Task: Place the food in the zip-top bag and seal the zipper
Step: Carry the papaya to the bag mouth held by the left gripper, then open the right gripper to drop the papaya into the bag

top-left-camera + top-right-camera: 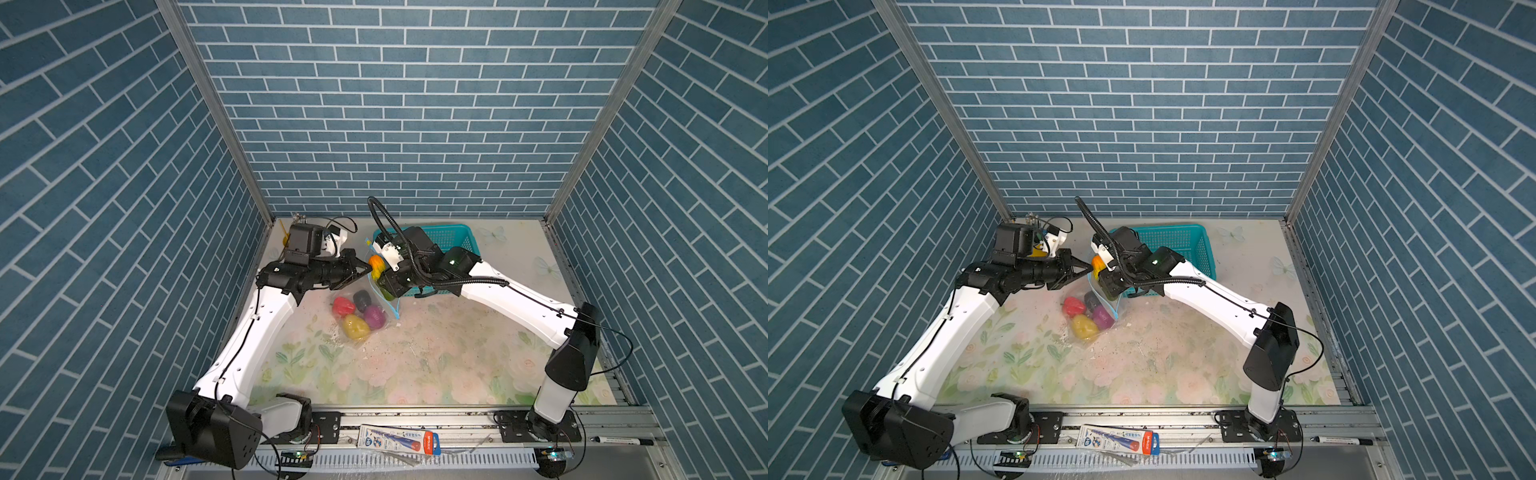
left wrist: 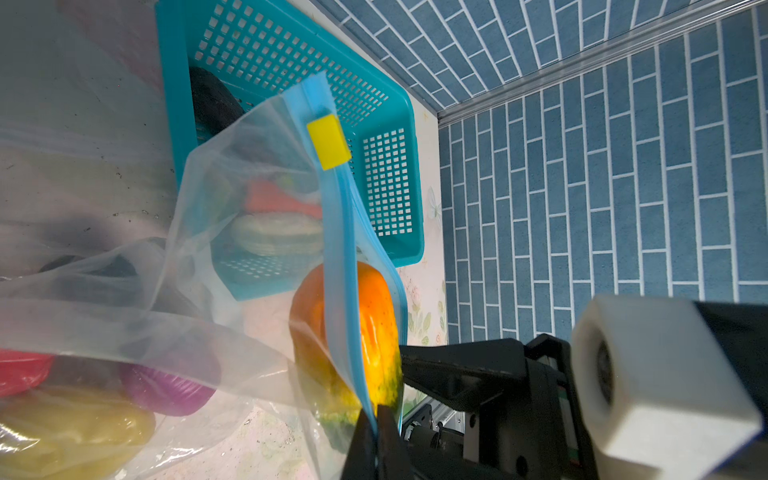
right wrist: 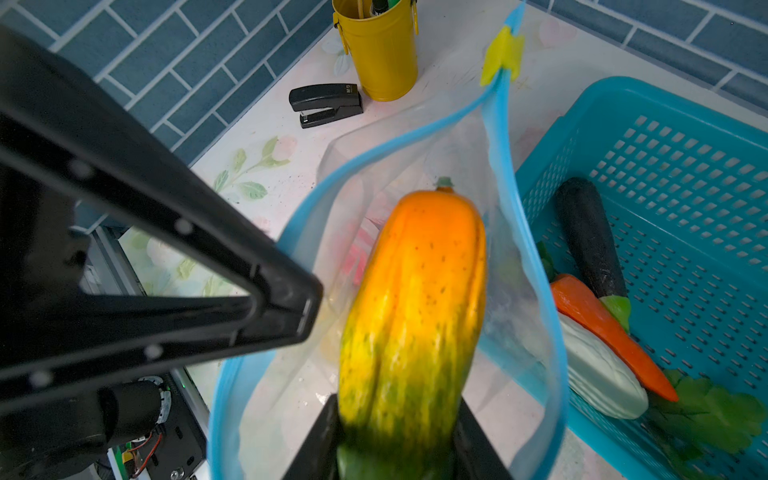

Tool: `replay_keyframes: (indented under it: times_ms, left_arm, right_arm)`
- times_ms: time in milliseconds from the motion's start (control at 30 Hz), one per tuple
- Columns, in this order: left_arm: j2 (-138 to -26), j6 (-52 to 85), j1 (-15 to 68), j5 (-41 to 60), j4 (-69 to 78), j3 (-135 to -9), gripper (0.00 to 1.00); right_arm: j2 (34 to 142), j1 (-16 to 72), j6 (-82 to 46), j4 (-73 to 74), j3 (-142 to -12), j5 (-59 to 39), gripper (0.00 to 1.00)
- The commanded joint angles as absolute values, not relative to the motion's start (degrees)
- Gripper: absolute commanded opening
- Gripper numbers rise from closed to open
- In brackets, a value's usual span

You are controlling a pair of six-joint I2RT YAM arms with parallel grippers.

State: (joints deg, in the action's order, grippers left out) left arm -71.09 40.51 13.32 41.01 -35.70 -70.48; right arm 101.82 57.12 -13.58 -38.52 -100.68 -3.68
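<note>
Two grippers meet at the clear crinkly plastic zip-top bag (image 3: 286,399): left gripper (image 2: 376,424) pinched together on its light-blue zipper strip (image 3: 505,166); right gripper (image 3: 395,449), at its three o'clock, clamps an orange-to-green toy vegetable (image 3: 415,299) inside the mouth. Black stapler (image 3: 326,104) logo unreadable.

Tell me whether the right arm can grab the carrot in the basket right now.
Probably not yet: the right gripper is shut on the orange-green squash at the bag mouth. The carrot itself lies uncovered in the basket.

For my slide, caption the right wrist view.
Right gripper holds orange-green vegetable at zip-top bag's mouth; left gripper pinches the rim.
</note>
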Motion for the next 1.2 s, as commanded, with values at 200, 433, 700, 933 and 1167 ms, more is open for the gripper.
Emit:
replay_keyframes:
  times_ms: [200, 433, 700, 933, 1167]
  left_arm:
    - [-70.1, 39.8, 13.6, 41.6, -34.5, -70.0, 0.0]
    - [-70.4, 39.9, 13.6, 41.7, -34.4, -69.9, 0.0]
    - [-70.4, 39.9, 13.6, 41.6, -33.9, -69.7, 0.0]
    - [-70.5, 39.9, 13.6, 41.7, -34.0, -69.7, 0.0]
    - [-70.8, 39.8, 13.6, 41.7, -33.9, -69.7, 0.0]
  right_arm:
    - [103.8, 57.4, -11.0, -37.8, -101.2, -4.3, 0.37]
    - [104.2, 57.3, -10.7, -37.8, -101.2, -3.8, 0.44]
    - [104.3, 57.3, -10.6, -37.5, -101.0, -3.4, 0.51]
    - [104.7, 57.3, -10.6, -37.4, -101.1, -3.4, 0.53]
    - [104.4, 57.2, -10.5, -37.5, -101.0, -3.3, 0.53]
